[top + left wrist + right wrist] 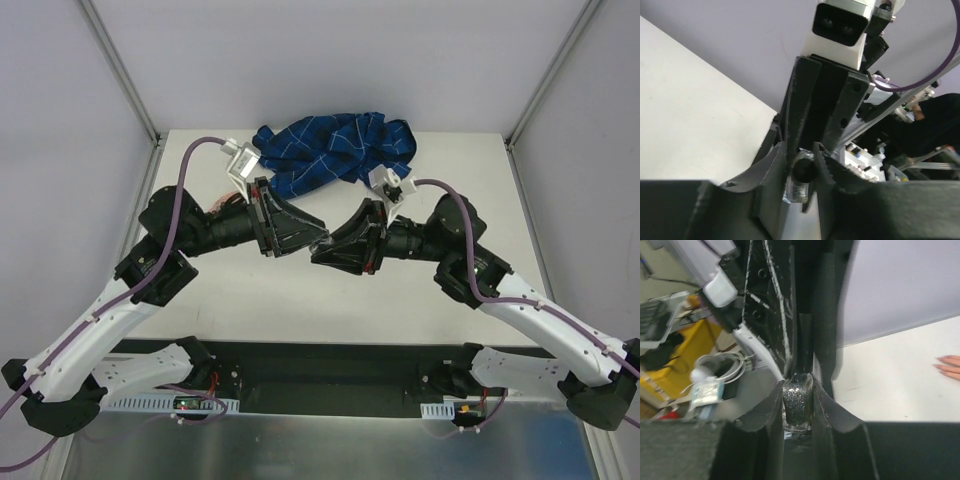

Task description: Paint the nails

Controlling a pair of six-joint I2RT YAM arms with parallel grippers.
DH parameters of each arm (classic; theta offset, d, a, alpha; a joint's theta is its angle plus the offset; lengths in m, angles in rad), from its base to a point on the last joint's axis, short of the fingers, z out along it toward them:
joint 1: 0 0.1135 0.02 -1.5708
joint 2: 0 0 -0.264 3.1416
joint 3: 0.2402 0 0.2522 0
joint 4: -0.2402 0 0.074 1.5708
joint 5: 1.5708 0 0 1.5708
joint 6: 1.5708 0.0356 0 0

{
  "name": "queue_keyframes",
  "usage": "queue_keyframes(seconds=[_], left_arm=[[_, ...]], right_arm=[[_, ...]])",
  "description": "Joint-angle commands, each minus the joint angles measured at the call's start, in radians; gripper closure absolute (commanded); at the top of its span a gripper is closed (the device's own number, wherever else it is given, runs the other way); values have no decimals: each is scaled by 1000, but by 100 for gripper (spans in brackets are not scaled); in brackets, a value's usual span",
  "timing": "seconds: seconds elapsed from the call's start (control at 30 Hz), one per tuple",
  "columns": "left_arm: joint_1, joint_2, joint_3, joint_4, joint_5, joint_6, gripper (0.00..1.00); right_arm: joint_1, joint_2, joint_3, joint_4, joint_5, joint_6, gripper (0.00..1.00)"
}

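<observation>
As seen from right wrist, nails (940,366) (pinkish) point left — horizontally.

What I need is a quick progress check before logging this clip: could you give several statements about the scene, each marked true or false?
1. The right gripper is shut on the glittery bottle. True.
2. The left gripper grips the bottle's cap. True.
3. The blue checked cloth lies by the arm bases. False: it lies at the far edge of the table.
4. The dummy hand's fingers are between the jaws. False: they rest on the table, apart from both grippers.
5. The grippers sit at opposite sides of the table. False: they meet over its middle.
</observation>
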Motion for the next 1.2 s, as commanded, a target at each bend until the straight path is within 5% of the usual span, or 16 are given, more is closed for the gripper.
queue_keyframes(seconds=[0.0, 0.03, 0.07, 0.17, 0.27, 0.47, 0.53, 0.57, 0.67, 0.77, 0.93, 1.17], left_arm=[[9, 26, 40, 55, 43, 8, 100], [8, 31, 44, 46, 28, 7, 100], [9, 40, 49, 3, -27, 5, 100], [6, 57, 63, -78, -182, -21, 100], [3, 69, 60, -117, -302, -77, 100], [3, 106, 87, -123, -293, -110, 100], [4, 101, 89, -123, -276, -105, 76], [3, 98, 87, -122, -272, -100, 49], [3, 77, 81, -118, -256, -74, 17], [14, 43, 47, -77, -232, -67, 4], [40, -20, -51, 100, -116, -87, 1], [46, -31, -137, 291, 12, -116, 3]], right_arm=[[33, -18, 28, -13, 198, -81, 100], [79, -27, 81, -190, 348, -242, 100], [240, -22, 102, -254, 814, -337, 100], [537, 86, 154, -175, 1625, -683, 100], [628, 207, 145, 184, 1828, -1036, 100], [636, 197, 157, 94, 1556, -956, 100], [624, 171, 142, 39, 1443, -898, 100], [611, 144, 139, -24, 1398, -838, 100], [521, 72, 131, -174, 1142, -702, 100], [418, 10, 79, -195, 922, -556, 100], [196, -107, -10, -158, 463, -305, 100], [36, -119, -42, -2, 114, -45, 100]])
